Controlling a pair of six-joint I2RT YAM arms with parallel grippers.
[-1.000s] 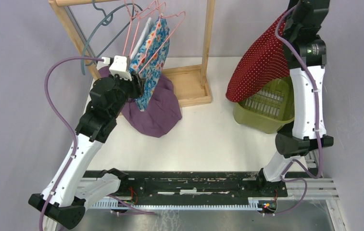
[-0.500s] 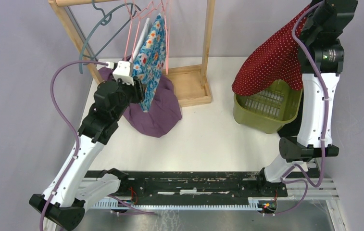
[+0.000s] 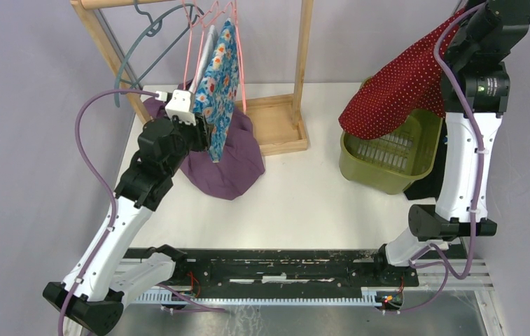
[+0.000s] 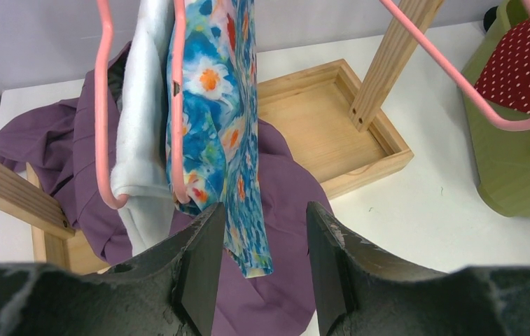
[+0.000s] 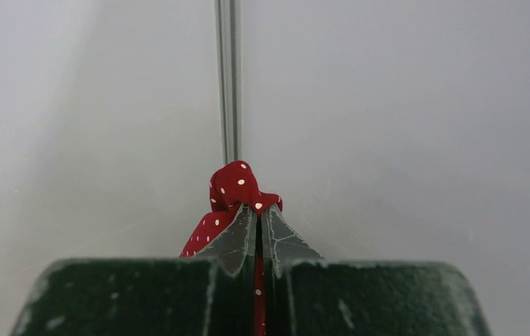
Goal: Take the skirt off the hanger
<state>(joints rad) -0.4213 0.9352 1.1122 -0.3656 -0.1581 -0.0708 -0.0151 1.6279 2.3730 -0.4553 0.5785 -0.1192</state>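
The skirt [image 3: 395, 91] is red with white dots and hangs off any hanger, draped from the top right down over the green basket [image 3: 388, 173]. My right gripper [image 5: 257, 210] is shut on its bunched top edge [image 5: 234, 185], high near the back wall. An empty pink hanger [image 4: 472, 84] swings from the wooden rack [image 3: 302, 63]. My left gripper [image 4: 263, 210] stands open, between its fingers the lower edge of a blue floral garment [image 4: 213, 105] on another pink hanger [image 4: 176, 126]. In the top view the left gripper [image 3: 209, 140] sits at that garment's lower edge.
A white garment [image 4: 139, 126] hangs beside the floral one. A purple cloth [image 3: 230, 168] lies heaped at the rack's foot, partly over its wooden base tray [image 3: 276, 126]. A grey-blue hanger [image 3: 143, 49] hangs at the rack's left end.
My right arm has swung right and up, carrying the skirt so that it trails over the basket. The pink hangers have swung back to hang straight. The left gripper has barely moved.
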